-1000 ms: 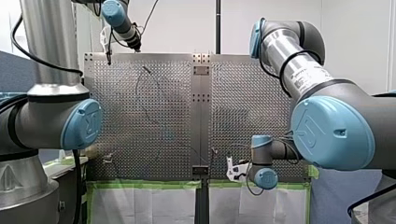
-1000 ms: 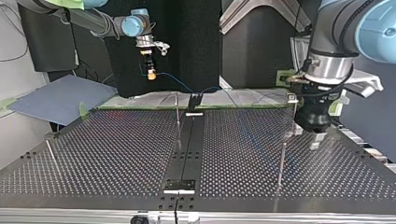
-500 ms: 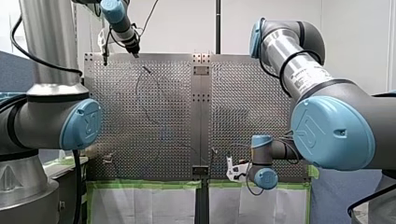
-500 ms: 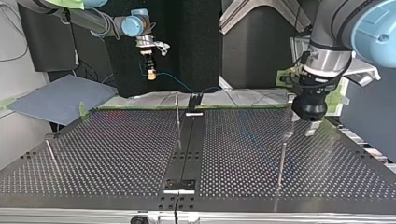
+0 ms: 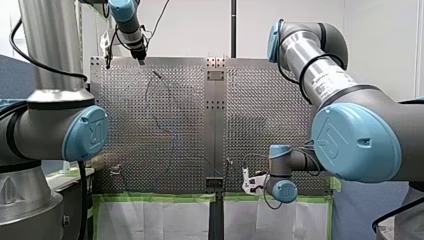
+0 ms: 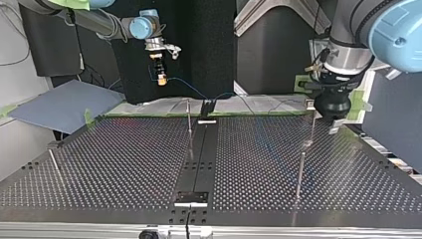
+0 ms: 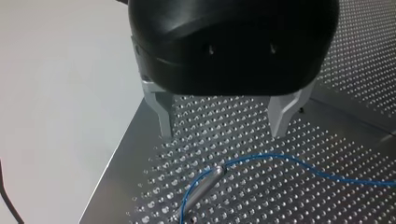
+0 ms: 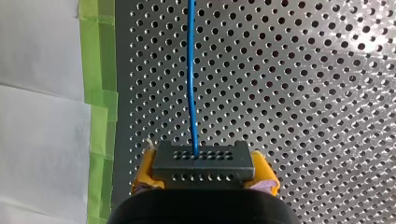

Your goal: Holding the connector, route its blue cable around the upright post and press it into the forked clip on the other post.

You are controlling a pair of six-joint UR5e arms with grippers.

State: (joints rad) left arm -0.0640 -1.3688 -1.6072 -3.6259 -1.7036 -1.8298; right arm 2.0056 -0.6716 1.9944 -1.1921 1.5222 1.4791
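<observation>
The right gripper (image 8: pixel 204 171) has its fingers (image 8: pixel 144 173), fitted with yellow pads, pinching the black connector (image 8: pixel 203 160) from both sides. The blue cable (image 8: pixel 192 70) leaves the middle of the connector's hole row and runs straight ahead of the gripper over the perforated desk (image 8: pixel 299 93). A strip of green tape (image 8: pixel 97 88) borders the desk edge beside the cable. In the top view the right gripper holds the connector raised above the far edge of the desk, at the view's left, and the cable slopes down from it toward the desk's centre strip. The left gripper (image 7: pixel 223 134) is black with metal fingers (image 7: pixel 164 114). These are spread wide apart with nothing between them, and they hang above the desk near one of its corners. Ahead of the left gripper stands a metal post (image 7: pixel 208 183). The blue cable comes to this post from one side and bends around it. In the top view the left gripper hangs above the desk at the view's right, clear of the surface.
</observation>
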